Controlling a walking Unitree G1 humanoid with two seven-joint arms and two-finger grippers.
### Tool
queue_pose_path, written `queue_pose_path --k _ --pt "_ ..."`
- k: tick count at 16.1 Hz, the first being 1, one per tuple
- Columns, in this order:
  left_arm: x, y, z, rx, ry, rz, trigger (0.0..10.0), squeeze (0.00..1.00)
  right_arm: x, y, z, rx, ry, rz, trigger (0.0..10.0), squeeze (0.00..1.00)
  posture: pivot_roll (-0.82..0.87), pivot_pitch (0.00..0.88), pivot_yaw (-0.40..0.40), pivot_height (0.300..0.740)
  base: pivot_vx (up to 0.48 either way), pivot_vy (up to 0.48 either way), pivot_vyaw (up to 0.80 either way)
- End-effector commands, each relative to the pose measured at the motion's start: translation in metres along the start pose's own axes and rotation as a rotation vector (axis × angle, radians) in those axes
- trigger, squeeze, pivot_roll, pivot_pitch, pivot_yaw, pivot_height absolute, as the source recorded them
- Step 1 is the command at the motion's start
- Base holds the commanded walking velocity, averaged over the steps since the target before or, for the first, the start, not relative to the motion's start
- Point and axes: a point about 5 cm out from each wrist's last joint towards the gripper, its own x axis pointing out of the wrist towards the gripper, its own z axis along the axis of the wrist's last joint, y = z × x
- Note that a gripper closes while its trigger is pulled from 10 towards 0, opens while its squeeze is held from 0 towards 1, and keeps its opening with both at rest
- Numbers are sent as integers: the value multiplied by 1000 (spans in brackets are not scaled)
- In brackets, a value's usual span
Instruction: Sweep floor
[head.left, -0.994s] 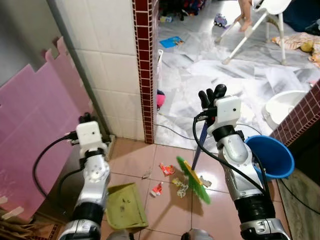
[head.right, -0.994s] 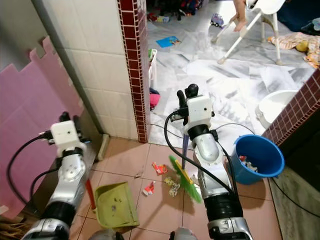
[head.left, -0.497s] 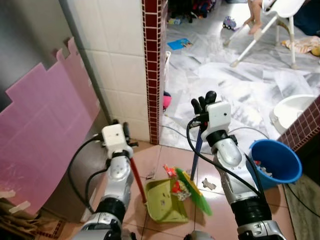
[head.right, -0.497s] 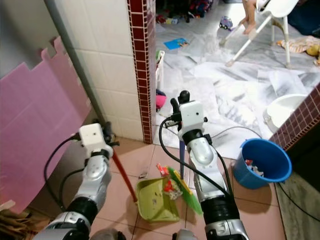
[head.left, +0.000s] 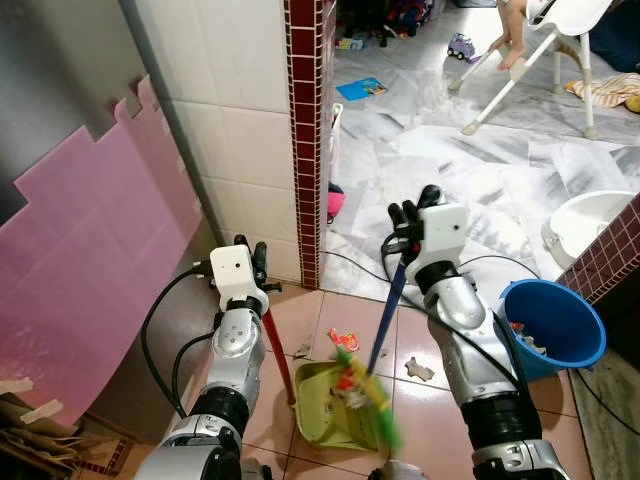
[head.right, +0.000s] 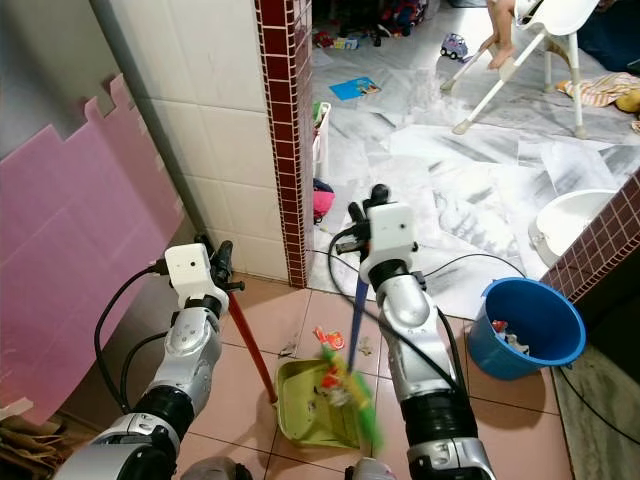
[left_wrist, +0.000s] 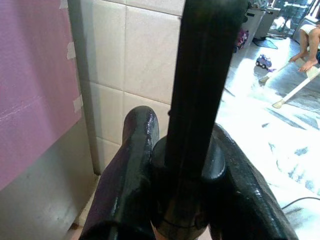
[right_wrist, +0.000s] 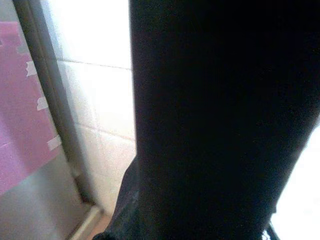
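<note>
Left gripper (head.left: 255, 258) clamped the dustpan's red handle (head.left: 277, 351); green dustpan (head.left: 333, 409) sat on floor tiles (head.left: 312, 315). Right gripper (head.left: 412, 213) clamped the broom (head.left: 381, 327), bristles over the pan with litter (head.left: 349, 378).

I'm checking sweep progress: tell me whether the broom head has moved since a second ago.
Yes. The broom head has swept toward the robot's left, away from the blue bucket, and now sits over the dustpan rather than on the tiles beside it.
</note>
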Motion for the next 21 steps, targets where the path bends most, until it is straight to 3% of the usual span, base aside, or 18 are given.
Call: queue_pose_path --k 1,4,6,8,11,13,17,19,21 --pt "-10 0 -24 -30 128 8 10000 0 7 5 11 103 -9 29 10000 0 -81 0 31 740 0 0 0" --pt "-10 -3 -23 -49 116 -28 10000 0 10 7 26 154 -40 71 10000 0 -85 0 34 740 0 0 0" --pt "-10 -1 -24 -54 131 -19 10000 0 13 4 42 115 -103 90 10000 0 -87 0 36 740 0 0 0" --pt "-9 -1 -25 -34 149 -43 10000 0 14 0 63 -34 -194 123 10000 0 -90 0 40 740 0 0 0" --pt "-7 -4 -23 -55 153 -92 10000 0 13 -10 69 -140 -238 101 10000 0 -92 0 41 740 0 0 0" --pt "-6 -6 -19 -87 152 -156 10000 0 8 -18 79 -317 -321 52 10000 0 -89 0 43 740 0 0 0" --pt "-8 -1 -8 -27 61 -191 10000 0 0 -25 71 -371 -311 -16 10000 0 -85 0 46 740 0 0 0" --pt "-10 -1 5 -43 12 -194 10000 0 -9 -31 55 -439 -269 -91 10000 0 -68 0 42 740 0 0 0" --pt "-11 -3 17 -52 -35 -199 10000 0 -15 -33 42 -426 -236 -129 10000 0 -68 0 42 740 0 0 0"
